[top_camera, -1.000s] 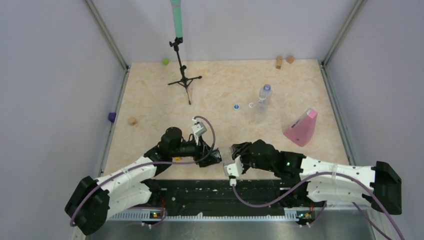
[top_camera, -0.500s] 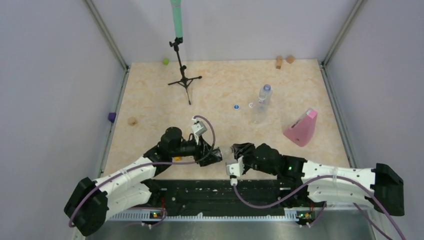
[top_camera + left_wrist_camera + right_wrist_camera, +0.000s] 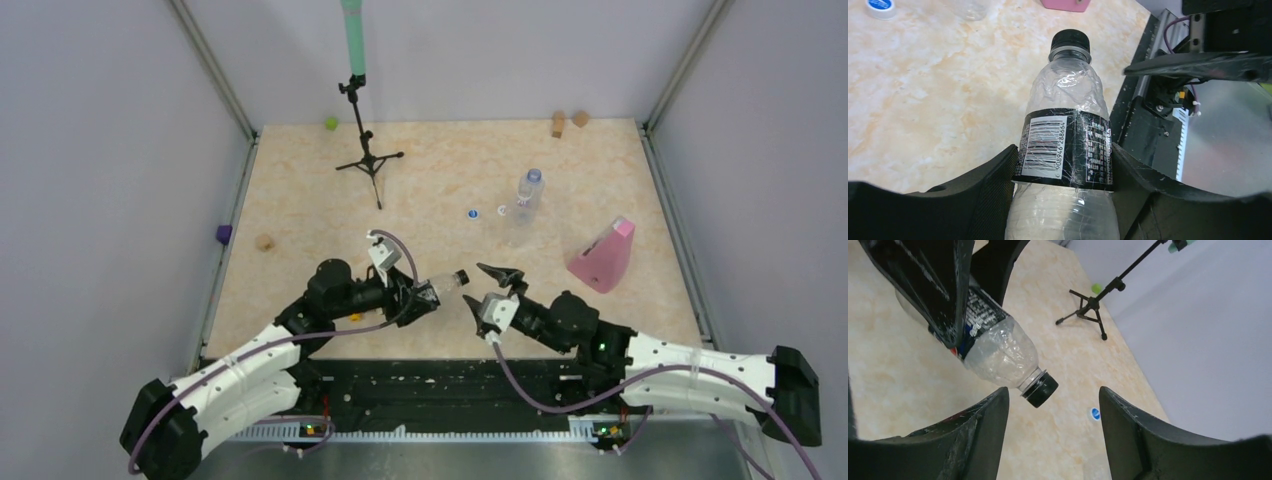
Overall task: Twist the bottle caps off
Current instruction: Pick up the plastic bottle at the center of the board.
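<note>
Top external view: just below the frame's centre, the left gripper (image 3: 425,297) carries the held bottle (image 3: 443,285) above the table, neck pointing right toward the right gripper (image 3: 487,289).
Left hand: clamped on the bottle's black label band, one finger on each side, as the left wrist view shows.
Why held so: gripping the body probably keeps the bottle from turning and leaves the neck free for the other hand.
Black cap (image 3: 1040,389): on the neck, not yet off; in the right wrist view it sits low in the centre, in the gap between the right fingers and touching neither.
Right hand: jaws spread wide and holding nothing, lined up with the cap, likely for a fresh bite.
Other task things: the second bottle (image 3: 524,205) stands right of centre, with a blue cap (image 3: 472,213) and a white cap (image 3: 502,211) lying loose just beside it on the table.
Change from a second ago: the right jaws were closed at the bottle's neck and have since opened and risen, while the left arm has raised the bottle a little and turned it.
</note>
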### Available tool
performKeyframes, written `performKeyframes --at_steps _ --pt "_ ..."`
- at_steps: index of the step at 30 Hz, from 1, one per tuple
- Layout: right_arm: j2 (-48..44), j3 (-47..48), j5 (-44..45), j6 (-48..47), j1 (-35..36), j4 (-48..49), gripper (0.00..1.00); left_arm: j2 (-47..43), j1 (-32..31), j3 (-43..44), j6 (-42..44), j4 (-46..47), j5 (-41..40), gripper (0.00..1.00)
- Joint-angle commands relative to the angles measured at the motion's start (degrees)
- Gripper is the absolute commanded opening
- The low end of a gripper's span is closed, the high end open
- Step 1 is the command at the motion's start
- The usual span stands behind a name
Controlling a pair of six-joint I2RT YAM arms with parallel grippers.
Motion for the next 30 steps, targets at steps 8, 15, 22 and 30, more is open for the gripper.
performKeyframes --at_steps 8,15,22,30 --pt "-3.5 2.0 10.0 56.7 0.6 1.6 0.65 -7.5 -0.2 -6.6 1.4 11.1 -4.3 0.00" --pt "-1.8 3.9 7.7 78.8 0.2 -0.6 0.66 -8.8 -0.2 -8.4 2.3 13.9 2.1 0.00" --pt "-2.3 2.9 -0.3 88.6 -4.6 1.2 0.67 -9.7 -0.2 -9.6 1.1 17.8 6.4 0.00" --pt "-3.2 2.8 -2.4 89.9 -6.4 0.2 0.61 -10.4 -0.2 -9.5 0.6 18.1 10.0 0.00"
